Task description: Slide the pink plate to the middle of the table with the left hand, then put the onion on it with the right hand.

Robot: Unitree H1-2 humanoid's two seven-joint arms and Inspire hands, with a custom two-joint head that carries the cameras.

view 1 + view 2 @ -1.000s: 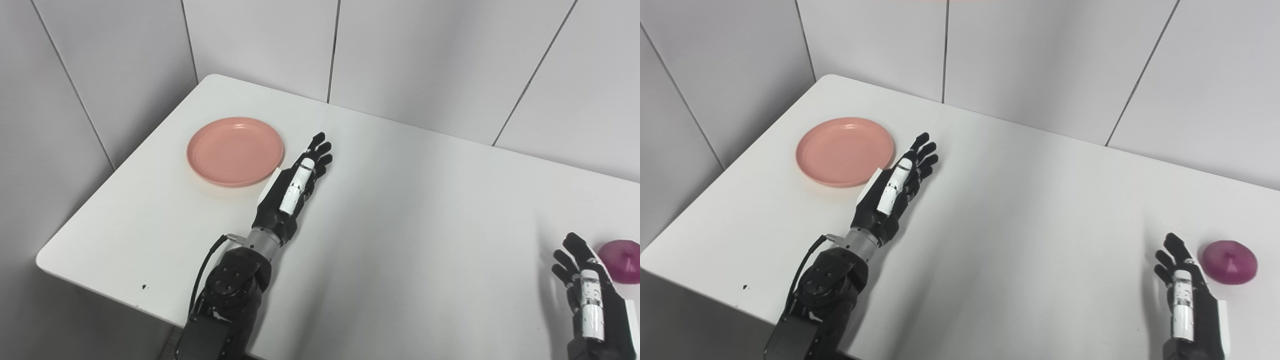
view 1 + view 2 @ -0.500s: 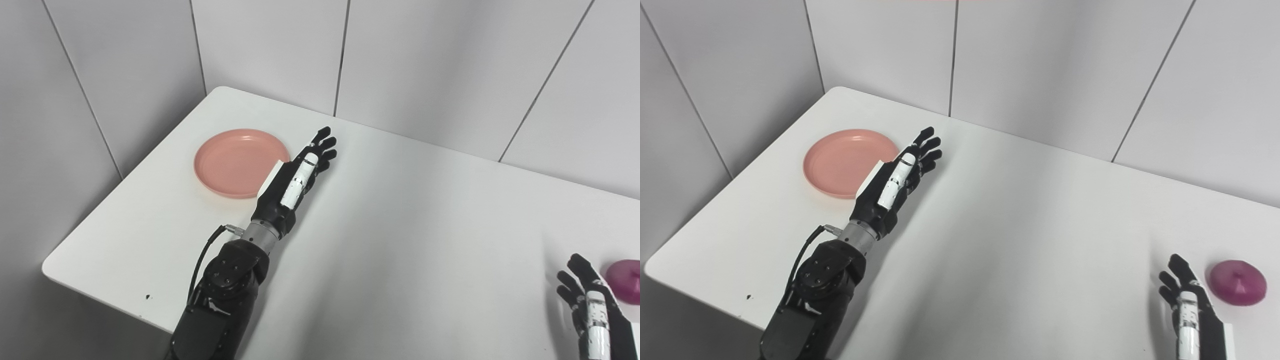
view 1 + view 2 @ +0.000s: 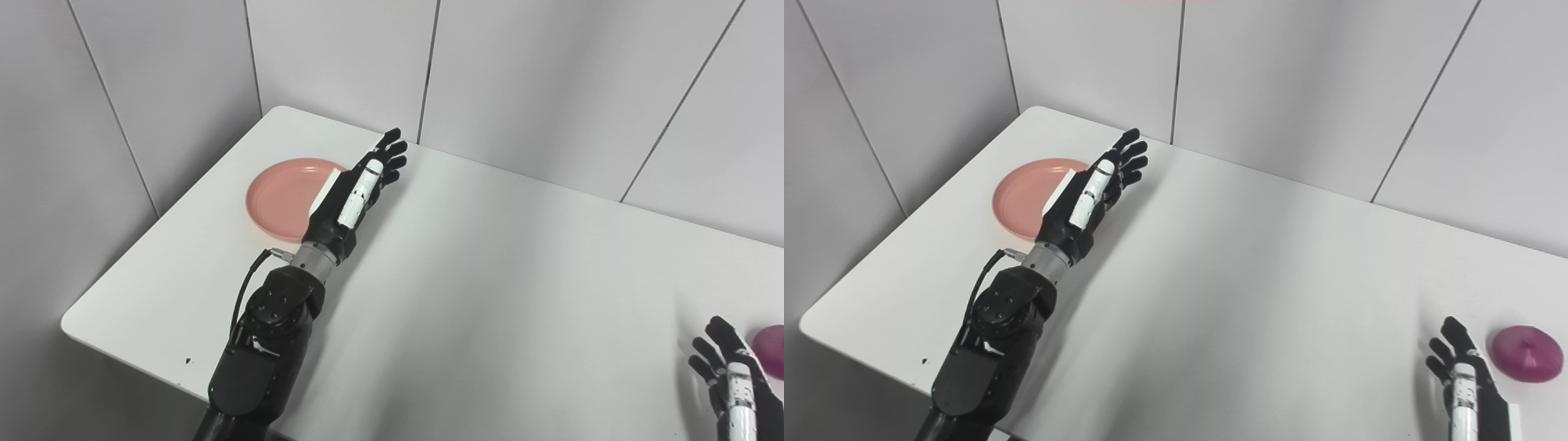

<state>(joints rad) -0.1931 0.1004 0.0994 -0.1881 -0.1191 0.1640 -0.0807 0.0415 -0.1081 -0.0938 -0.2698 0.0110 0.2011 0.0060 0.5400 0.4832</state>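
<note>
The pink plate is unslid at upper left; the left hand, fingers extended, is empty above it. The onion is ungrasped beside the spread-fingered right hand.

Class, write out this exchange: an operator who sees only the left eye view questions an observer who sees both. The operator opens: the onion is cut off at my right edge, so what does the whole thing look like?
Observer: In the right eye view the onion shows whole: purple, a flattened dome with a small point on top.
Operator: Is the right hand touching it?
Observer: No. The right hand is open, and a strip of white table shows between its fingers and the onion.
</note>
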